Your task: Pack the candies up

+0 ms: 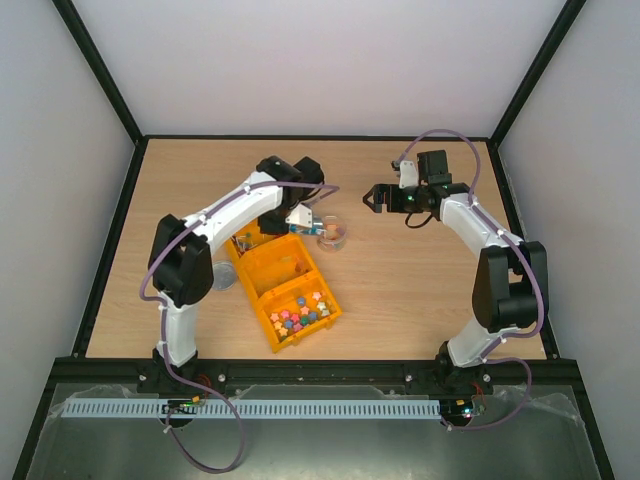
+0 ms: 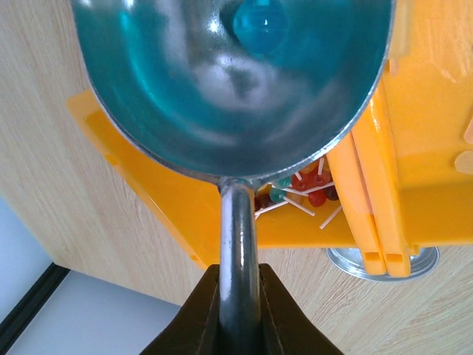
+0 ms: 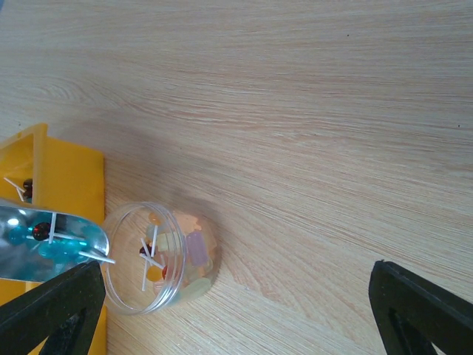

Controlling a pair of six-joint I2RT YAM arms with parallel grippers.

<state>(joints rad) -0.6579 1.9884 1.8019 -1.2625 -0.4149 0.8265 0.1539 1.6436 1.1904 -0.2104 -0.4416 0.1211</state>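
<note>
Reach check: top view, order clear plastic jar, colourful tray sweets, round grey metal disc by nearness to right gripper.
1. Clear plastic jar, beside right gripper.
2. Colourful sweets, tray's near end.
3. Grey metal disc, far left.

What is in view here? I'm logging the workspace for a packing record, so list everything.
tray: one, orange-yellow, compartmented, left-centre of table
candies: many, mixed colours, tray's nearest compartment
lollipops: several, red and green, white sticks, another tray compartment
jar: one, clear, few sweets inside, beside tray's far end
scoop: one, metal, blue sweets inside, tip at jar's rim
metal disc: one, silvery, partly under tray's left side
table: one, light wood
left fingers: dark, shut on scoop handle
right fingers: dark, open, empty, near jar
</note>
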